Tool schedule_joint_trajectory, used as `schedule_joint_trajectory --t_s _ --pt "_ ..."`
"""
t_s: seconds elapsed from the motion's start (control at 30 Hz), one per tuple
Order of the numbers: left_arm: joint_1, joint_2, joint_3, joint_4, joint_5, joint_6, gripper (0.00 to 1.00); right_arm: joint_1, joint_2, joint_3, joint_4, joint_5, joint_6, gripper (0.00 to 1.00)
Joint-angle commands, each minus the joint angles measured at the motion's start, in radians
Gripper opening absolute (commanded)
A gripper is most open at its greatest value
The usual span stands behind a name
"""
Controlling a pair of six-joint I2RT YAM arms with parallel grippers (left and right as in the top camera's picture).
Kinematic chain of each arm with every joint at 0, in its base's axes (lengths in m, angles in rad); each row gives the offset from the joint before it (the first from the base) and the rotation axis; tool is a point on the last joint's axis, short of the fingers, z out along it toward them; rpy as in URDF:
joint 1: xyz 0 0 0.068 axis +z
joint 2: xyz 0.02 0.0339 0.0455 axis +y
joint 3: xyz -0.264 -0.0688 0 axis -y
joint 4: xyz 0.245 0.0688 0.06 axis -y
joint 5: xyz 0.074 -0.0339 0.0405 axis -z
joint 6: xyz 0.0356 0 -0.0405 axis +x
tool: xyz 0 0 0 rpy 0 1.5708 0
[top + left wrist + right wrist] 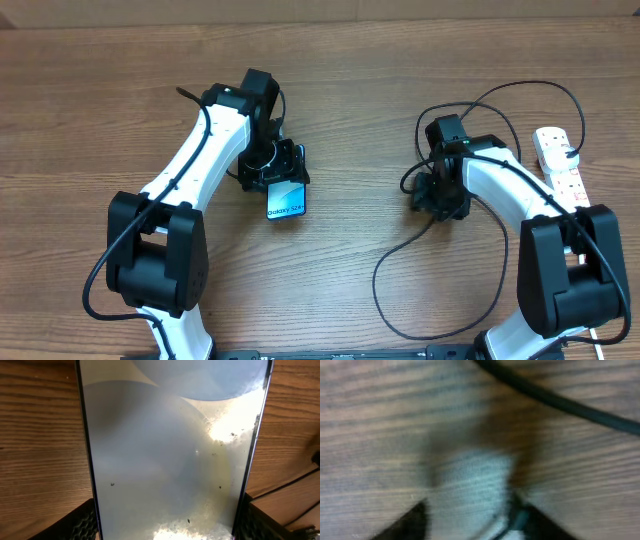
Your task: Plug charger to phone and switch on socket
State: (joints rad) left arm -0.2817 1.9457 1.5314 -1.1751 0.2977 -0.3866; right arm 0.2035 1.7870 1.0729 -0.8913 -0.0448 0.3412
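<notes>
**Left arm has the phone, right arm is a blur**

So the left end effector (273, 170) is clamped on the phone (286, 200). Its fingers (82, 525) press on both long edges near one end. In the left wrist view the pale screen fills almost the whole frame, with wood grain on either side. From overhead the phone is left of centre over the bench (340, 120), screen up and a bit tilted. You can see the blue-and-white wallpaper and read the "Galaxy" lettering. It's lifted off the wood.

The right end effector (437, 198) points down at the bench right of centre, well apart from the phone. It's released, not clenched. The right wrist view is blurry, just wood grain, a black cable across the top right and a pale grey-white blob (470, 490) low in frame between two dark shapes.

The charger (377, 280) loops over the bench toward the arm bases. Another stretch of black cable arcs over to the socket (560, 165). That's the white strip with red switches at the far right, partly hidden by the right arm.
</notes>
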Motion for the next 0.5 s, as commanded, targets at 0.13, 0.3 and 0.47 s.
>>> schedule_joint_trajectory --t_s 0.13,0.3,0.47 --pt "-0.001 -0.029 0.002 -0.012 -0.009 -0.014 0.04 -0.003 -0.006 -0.006 0.001 0.066 0.144 1.00" --pt "-0.001 -0.029 0.002 -0.021 -0.010 -0.014 0.04 -0.003 -0.006 -0.006 -0.001 0.051 0.205 1.00" --pt "0.000 -0.029 0.002 -0.016 -0.010 -0.013 0.04 -0.003 -0.006 -0.006 0.061 0.051 0.206 0.47"
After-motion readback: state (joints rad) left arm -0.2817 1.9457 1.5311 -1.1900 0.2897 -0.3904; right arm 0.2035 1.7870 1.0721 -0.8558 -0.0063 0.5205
